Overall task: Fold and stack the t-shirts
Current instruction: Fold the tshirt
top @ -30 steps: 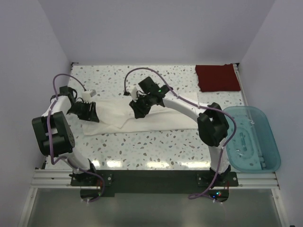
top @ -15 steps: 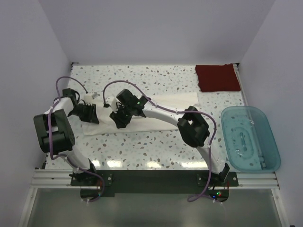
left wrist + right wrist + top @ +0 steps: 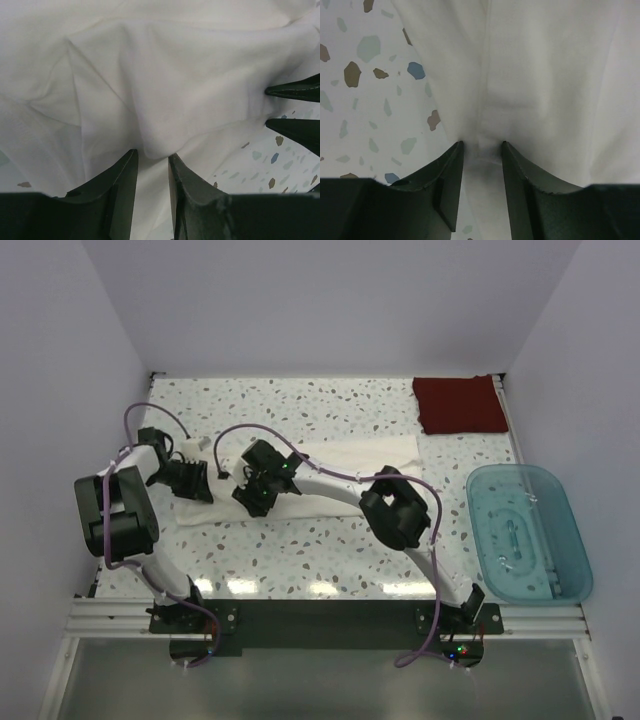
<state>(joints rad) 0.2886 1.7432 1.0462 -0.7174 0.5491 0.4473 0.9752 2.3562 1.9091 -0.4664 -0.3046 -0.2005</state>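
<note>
T-shirt, white, long rumpled strip

You've got pale lilac walls beyond the right gripper, brightly lit speckled white table under it.

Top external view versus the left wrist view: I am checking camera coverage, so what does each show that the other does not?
Only the top external view shows the folded dark red t-shirt at the far right corner and the teal bin on the right. Only the left wrist view shows, close up, a fold of cloth between the fingers of the left gripper. Both show the white t-shirt lying on the speckled table.
</note>
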